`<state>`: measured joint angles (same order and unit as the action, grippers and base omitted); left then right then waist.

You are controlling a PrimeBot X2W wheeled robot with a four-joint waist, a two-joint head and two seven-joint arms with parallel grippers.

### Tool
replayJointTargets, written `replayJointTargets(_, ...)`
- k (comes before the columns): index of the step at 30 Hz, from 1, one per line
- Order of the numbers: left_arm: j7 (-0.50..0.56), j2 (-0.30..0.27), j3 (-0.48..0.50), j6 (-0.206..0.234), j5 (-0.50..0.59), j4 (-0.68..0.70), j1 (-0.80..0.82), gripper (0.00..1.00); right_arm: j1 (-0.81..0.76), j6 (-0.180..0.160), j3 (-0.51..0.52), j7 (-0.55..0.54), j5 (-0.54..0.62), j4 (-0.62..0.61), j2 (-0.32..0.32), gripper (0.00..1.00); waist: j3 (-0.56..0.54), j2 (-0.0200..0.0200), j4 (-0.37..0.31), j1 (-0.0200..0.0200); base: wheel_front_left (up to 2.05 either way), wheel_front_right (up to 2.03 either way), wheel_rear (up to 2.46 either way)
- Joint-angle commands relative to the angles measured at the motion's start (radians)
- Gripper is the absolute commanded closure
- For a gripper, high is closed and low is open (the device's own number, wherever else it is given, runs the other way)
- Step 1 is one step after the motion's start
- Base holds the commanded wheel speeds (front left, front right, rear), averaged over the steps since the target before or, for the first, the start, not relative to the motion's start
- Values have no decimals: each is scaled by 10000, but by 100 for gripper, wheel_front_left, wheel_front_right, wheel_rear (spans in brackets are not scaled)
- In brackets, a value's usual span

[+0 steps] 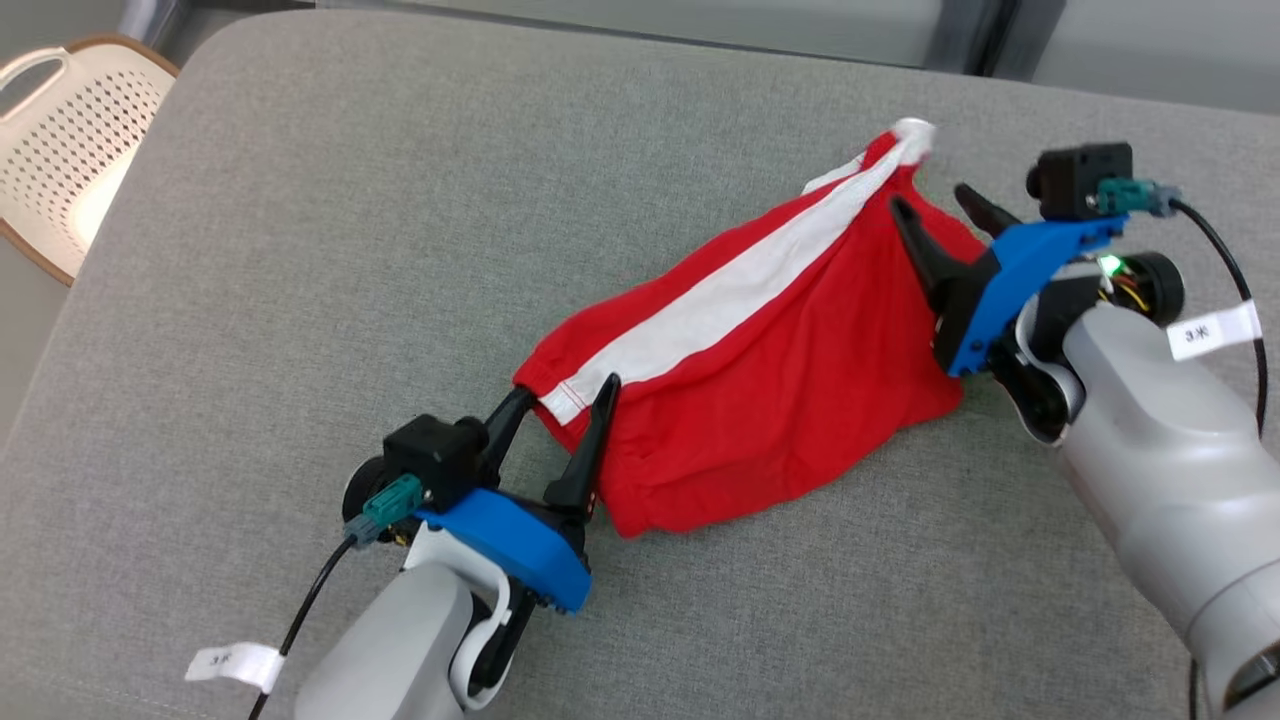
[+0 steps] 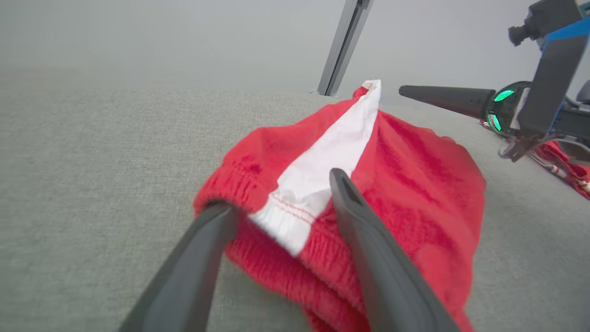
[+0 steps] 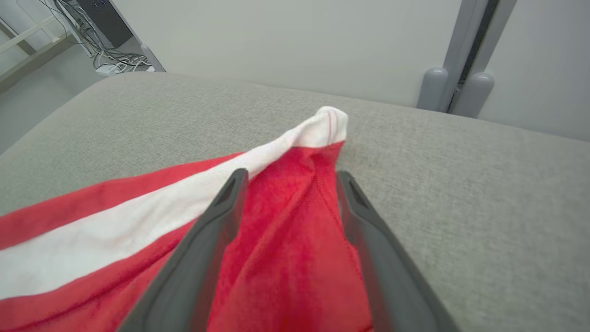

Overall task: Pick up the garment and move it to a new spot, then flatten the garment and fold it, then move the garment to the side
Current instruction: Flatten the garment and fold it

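L pincer (image 1: 565,390) is closest, low on the grey cushion (image 1: 300,300). Its 2 dark fingers (image 2: 373,258) are wide apart & not squeezing. The red shorts (image 1: 780,380) start right at this pincer. The stretchy waist end sits btwn the 2 fingers & touches them, w/ the end of the white stripe (image 1: 720,300) in the gap. The cloth lies loose there, nothing is pinched. A white tag (image 1: 235,665) hangs on the black wire just behind this pincer

From the L pincer the shorts run off toward the R pincer (image 1: 930,197). They lie on the cushion, a bit crumpled, w/ the stripe going along one edge the whole way

R pincer is at the far end of the shorts. Its fingers are spread wide too. A bunched red fold fills the gap btwn them, but they don't press it shut. Just past the fingertips the cloth comes up to a small peak w/ a white tip (image 3: 332,122)

Past the R pincer's tips there is more grey cushion, then a pale wall & a grey post (image 3: 461,69). Far ahead & to the left of the L pincer, past the cushion's edge, stands a cream basket (image 1: 60,150) w/ lots of little holes. Far off to the left of the R pincer some wires (image 3: 110,60) lie in a heap on the floor
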<state>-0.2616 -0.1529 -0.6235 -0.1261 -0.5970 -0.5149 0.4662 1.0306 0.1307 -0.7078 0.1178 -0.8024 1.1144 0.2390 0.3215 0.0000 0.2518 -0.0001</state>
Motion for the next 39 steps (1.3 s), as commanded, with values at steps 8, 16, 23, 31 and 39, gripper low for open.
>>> replayJointTargets(8, -44, -86, 690, -46, 649, 504, -991, 0, -654, 1, -486, 239, -387, 205, 695, 0, -442, 0, 164, 1, 0, 0, 0)
replayJointTargets(16, -45, -280, 2033, 382, 1785, 1526, -1781, 0, -769, 1, -540, 283, -771, 647, 1009, 0, -516, 0, 575, 1, 0, 0, 0)
replayJointTargets(23, -44, 138, 3833, 819, 2968, 2992, -2374, 0, -695, 1, -738, 86, -741, 1150, 1103, 0, -458, 0, 797, 1, 0, 0, 0)
replayJointTargets(31, -44, 770, 5114, 686, 3683, 3644, -2960, 0, -833, 1, -991, -645, -673, 1530, 1021, 0, -378, 0, 881, 1, 0, 0, 0)
replayJointTargets(39, -44, 989, 5489, 457, 3987, 3562, -3103, 0, -1022, 1, -1197, -950, -786, 1525, 869, 100, -357, 0, 875, 1, 0, 0, 0)
